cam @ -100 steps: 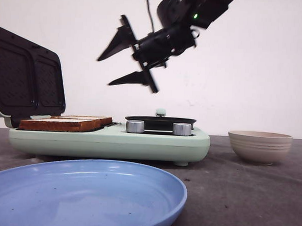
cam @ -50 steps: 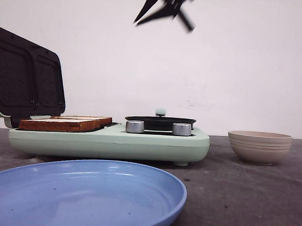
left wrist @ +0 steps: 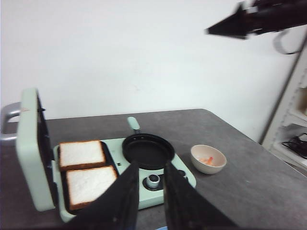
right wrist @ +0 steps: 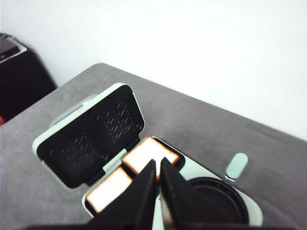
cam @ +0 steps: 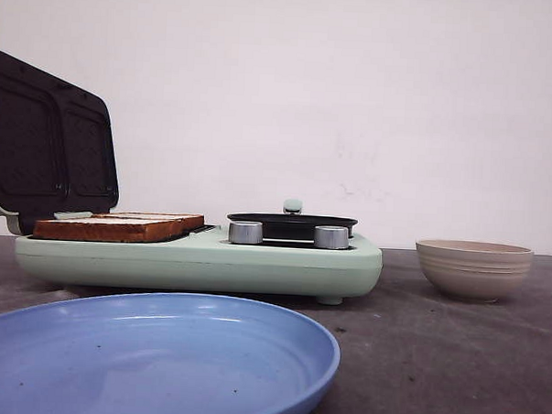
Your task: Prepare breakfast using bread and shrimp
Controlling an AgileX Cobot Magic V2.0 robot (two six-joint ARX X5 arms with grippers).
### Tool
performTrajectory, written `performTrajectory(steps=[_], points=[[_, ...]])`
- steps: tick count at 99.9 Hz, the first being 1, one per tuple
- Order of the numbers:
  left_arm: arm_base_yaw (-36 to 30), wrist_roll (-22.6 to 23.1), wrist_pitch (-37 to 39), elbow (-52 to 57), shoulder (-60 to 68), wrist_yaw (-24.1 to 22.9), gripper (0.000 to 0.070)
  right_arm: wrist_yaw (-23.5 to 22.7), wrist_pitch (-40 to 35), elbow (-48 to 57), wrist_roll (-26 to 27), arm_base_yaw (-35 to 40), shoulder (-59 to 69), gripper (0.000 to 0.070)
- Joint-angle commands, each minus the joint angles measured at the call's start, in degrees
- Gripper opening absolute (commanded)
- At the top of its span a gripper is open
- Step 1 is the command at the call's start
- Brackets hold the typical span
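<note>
bread (left wrist: 88, 173) on open toaster (cam: 200, 257), far left | pan (left wrist: 148, 150) bare | shrimp (left wrist: 207, 160) unmoved in bowl (cam: 474, 268), right | plate (cam: 150, 357) near, unfilled | left gripper (left wrist: 149, 201) slightly spread, right gripper (right wrist: 155, 191) nearly pressed together, both raised, holding nothing

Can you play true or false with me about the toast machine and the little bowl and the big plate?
1. Two square slices of white bread with brown crusts lie side by side in the open mint-green breakfast maker. True.
2. The small orange-pink shrimp pieces are in the round black frying pan. False: the pan is empty; they are in the beige ribbed bowl.
3. The breakfast maker's dark-lined lid is shut. False: it stands open.
4. The big blue plate has nothing on it. True.
5. The left gripper is holding a slice. False: it holds nothing, high above the table.
</note>
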Motion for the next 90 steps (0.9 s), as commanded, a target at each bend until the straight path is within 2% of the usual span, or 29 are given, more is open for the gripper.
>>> performTrajectory(steps=[1, 19, 34, 53, 65, 76, 90], points=[[-0.28, 0.11, 0.46, 0.66, 0.11, -0.44, 0.0011, 0.35, -1.16, 1.60, -3.13, 0.28, -0.07, 0.0004], [-0.31, 0.57, 0.46, 0.66, 0.11, -2.23, 0.0010, 4.31, -2.27, 0.11, -4.76, 0.22, -4.74, 0.0004], [-0.31, 1.11, 0.46, 0.66, 0.11, -2.97, 0.0010, 6.05, 5.77, -9.03, -4.76, 0.20, -11.69, 0.0003], [-0.31, 1.60, 0.46, 0.66, 0.11, -2.97, 0.0010, 7.02, 27.17, -39.67, -4.74, 0.17, -28.96, 0.0004], [-0.28, 1.60, 0.46, 0.66, 0.11, -3.02, 0.0011, 10.36, 38.14, -60.43, -3.87, -0.90, -41.24, 0.0003], [-0.28, 1.57, 0.46, 0.66, 0.11, -4.55, 0.0010, 11.41, 43.80, -74.62, -0.17, -2.49, -51.39, 0.0003], [-0.28, -0.35, 0.52, 0.66, 0.13, -9.05, 0.0010, 11.58, 45.09, -85.09, 0.87, -3.76, -62.25, 0.0004]])
